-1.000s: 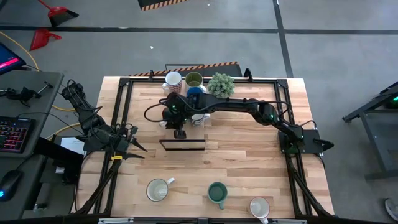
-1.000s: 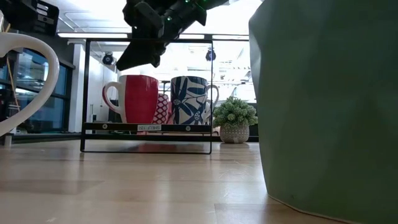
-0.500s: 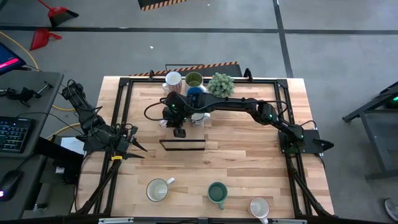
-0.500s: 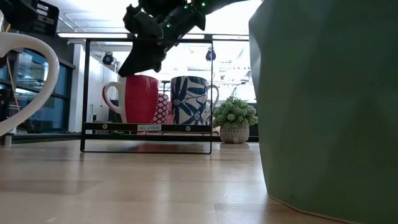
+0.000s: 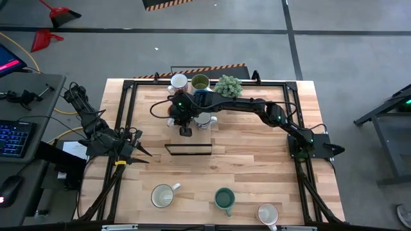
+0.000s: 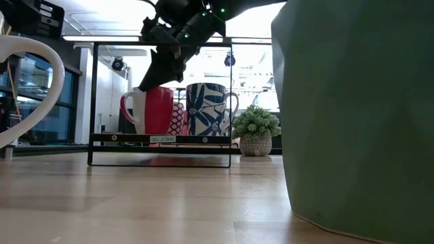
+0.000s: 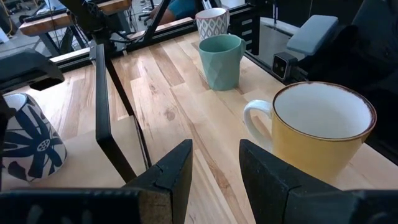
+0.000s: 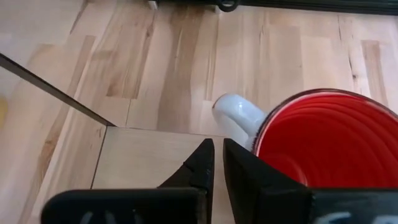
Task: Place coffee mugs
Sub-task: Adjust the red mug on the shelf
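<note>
The pale wooden table top (image 5: 244, 160) is showing clear grain in smooth planks with a soft sheen. The red ceramic mug (image 8: 329, 155) is looking glossy inside, with fine rings, and its white handle is shining. The yellow ceramic mug (image 7: 323, 134) is looking glazed and smooth. The teal ceramic mug (image 7: 221, 62) is appearing more matt. The thin black metal frame (image 6: 159, 139) is looking matt.

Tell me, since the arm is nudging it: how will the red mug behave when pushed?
The red mug looks like rigid glazed ceramic, so probably slippery and breakable. Squat and upright, it should slide on the shelf rather than tip. Its white handle may make it turn.
</note>
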Available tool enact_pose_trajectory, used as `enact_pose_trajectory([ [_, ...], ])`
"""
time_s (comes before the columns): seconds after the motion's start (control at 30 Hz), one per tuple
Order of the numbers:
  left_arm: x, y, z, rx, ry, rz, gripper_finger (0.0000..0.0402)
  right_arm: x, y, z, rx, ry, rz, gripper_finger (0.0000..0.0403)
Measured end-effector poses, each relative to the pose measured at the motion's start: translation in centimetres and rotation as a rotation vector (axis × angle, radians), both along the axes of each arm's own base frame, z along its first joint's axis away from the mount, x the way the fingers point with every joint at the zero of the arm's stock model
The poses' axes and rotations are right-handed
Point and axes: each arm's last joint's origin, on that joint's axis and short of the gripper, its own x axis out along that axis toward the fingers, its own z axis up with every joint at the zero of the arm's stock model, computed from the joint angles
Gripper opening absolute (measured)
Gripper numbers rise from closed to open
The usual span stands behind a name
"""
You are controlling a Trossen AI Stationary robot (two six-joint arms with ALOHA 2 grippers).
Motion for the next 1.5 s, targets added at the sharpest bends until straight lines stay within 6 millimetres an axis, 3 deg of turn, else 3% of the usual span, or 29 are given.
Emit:
enact_pose_trajectory([
  [0.43, 0.0, 0.0, 0.0, -0.001, 0.000, 0.000, 0.0119, -0.2, -0.5, -0.1, 0.019, 0.025, -0.028, 0.0028],
  [0.8, 0.0, 0.0, 0.0, -0.002, 0.001, 0.001, 0.0119, 0.8, 1.2, 0.8, 0.047, -0.112, 0.086, 0.0028],
  [1.23, 0.0, 0.0, 0.0, -0.024, 0.008, 0.009, 0.0119, 0.8, -1.3, 1.1, 0.027, -0.159, 0.034, 0.0028],
  [1.5, 0.0, 0.0, 0.0, -0.024, 0.008, 0.009, 0.0119, 0.9, -0.9, 1.2, 0.032, -0.169, 0.049, 0.0028],
])
